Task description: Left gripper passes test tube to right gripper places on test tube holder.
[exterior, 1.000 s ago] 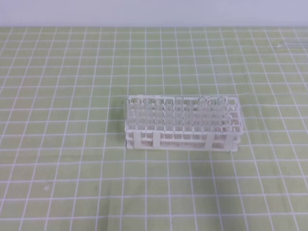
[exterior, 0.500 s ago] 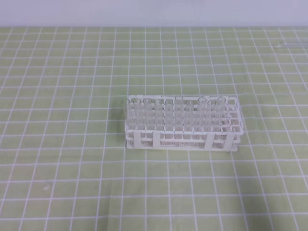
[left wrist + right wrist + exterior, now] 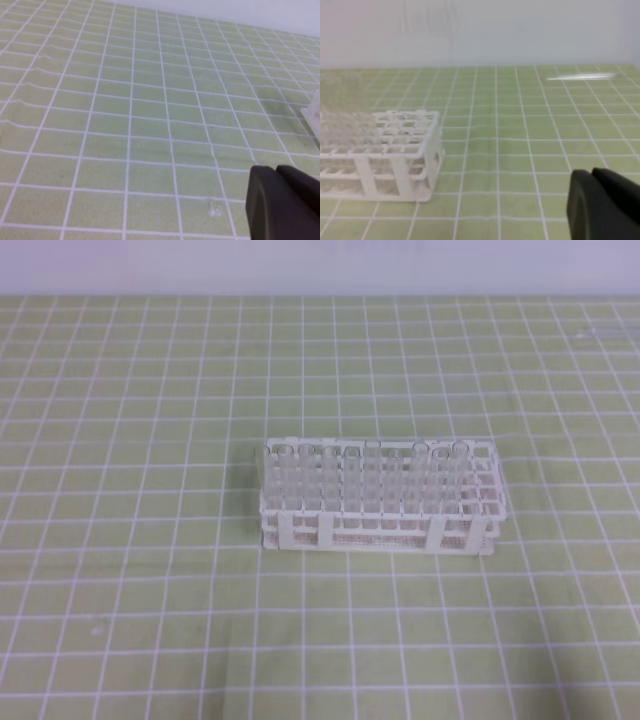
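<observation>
The white test tube holder [image 3: 378, 502] stands mid-mat, with several clear tubes upright along its front. No arm shows in the exterior high view. A slender clear test tube [image 3: 580, 77] lies flat on the mat far behind and to the right of the holder [image 3: 380, 150], showing as a pale streak; it is a faint mark [image 3: 598, 332] in the exterior high view. The left gripper [image 3: 277, 171] hovers low over bare mat, fingers pressed together, holding nothing. The right gripper [image 3: 592, 173] is likewise shut and empty, well to the right of the holder.
A green mat with a white grid [image 3: 150, 590] covers the table up to a pale back wall [image 3: 320, 265]. A corner of the holder [image 3: 315, 112] peeks in at the right edge of the left wrist view.
</observation>
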